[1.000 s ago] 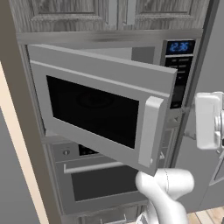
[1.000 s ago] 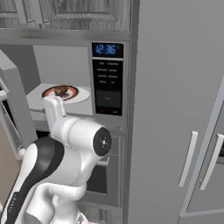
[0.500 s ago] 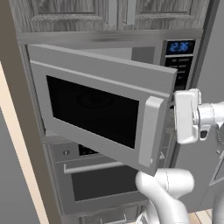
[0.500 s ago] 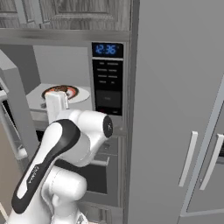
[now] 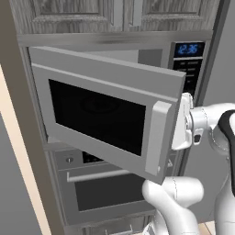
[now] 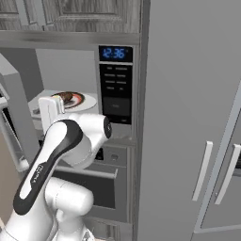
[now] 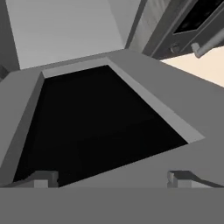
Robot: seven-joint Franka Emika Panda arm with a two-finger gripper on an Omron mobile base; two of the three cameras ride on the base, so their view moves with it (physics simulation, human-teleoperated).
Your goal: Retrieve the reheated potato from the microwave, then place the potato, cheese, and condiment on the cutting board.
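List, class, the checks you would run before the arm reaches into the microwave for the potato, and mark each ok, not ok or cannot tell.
1. Microwave door swung open: ok.
2. Potato in sight on its plate inside: ok.
3. Gripper jaws apart and holding nothing: ok.
4. Gripper aimed at the potato: not ok; the hand view faces the door's dark window.
5. Hand clear of the door edge: cannot tell.

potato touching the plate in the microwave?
Touching: right base view shows the potato resting on the plate inside the microwave.
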